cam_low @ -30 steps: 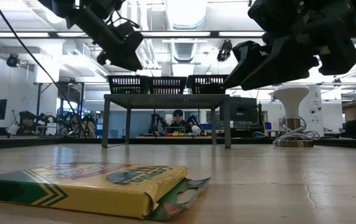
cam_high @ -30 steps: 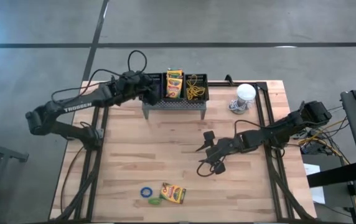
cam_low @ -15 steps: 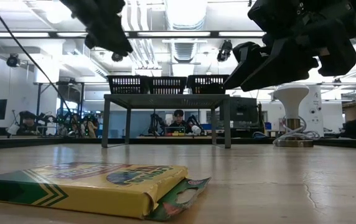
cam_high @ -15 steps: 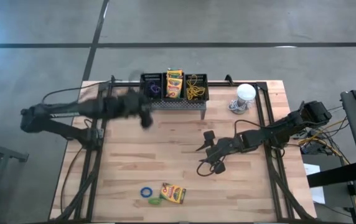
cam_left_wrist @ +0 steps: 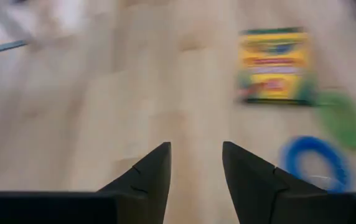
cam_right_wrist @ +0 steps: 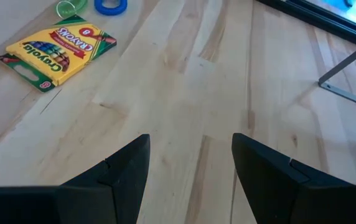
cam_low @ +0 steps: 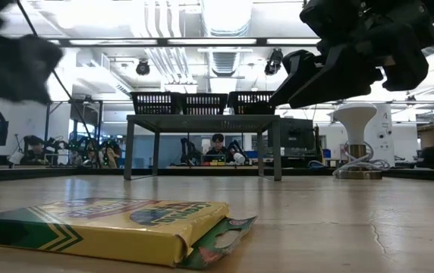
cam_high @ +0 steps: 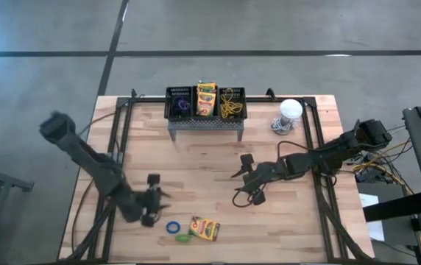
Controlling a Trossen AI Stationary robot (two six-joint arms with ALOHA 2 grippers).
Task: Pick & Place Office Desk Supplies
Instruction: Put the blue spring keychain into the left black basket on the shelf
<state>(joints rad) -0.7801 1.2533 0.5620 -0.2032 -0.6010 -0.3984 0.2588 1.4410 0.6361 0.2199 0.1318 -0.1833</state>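
A yellow-and-green crayon box point(cam_high: 204, 229) lies flat near the table's near edge, with a blue loop point(cam_high: 173, 227) and a green loop point(cam_high: 183, 237) just left of it. My left gripper point(cam_high: 154, 197) hovers open a little left of and beyond them; its wrist view shows the crayon box point(cam_left_wrist: 276, 65), blue loop point(cam_left_wrist: 312, 163) and green loop point(cam_left_wrist: 340, 118) ahead. Three black mesh bins point(cam_high: 206, 103) stand on the grey stand, holding a purple loop point(cam_high: 182, 107), a crayon box point(cam_high: 206, 99) and yellow loops point(cam_high: 231, 109). My right gripper point(cam_high: 237, 189) waits open over mid-table.
The grey perforated stand point(cam_high: 205, 125) sits at the far edge with the white round-topped object point(cam_high: 290, 110) to its right. Bare wood point(cam_high: 196, 169) lies between the stand and the near items. In the low view, people sit in the room beyond the table point(cam_low: 217, 144).
My left arm has swung away from the bins at the far edge, toward the table's near left, and come down beside the blue loop and crayon box. The purple loop shows in the left bin since the gripper left. My right arm has kept still.
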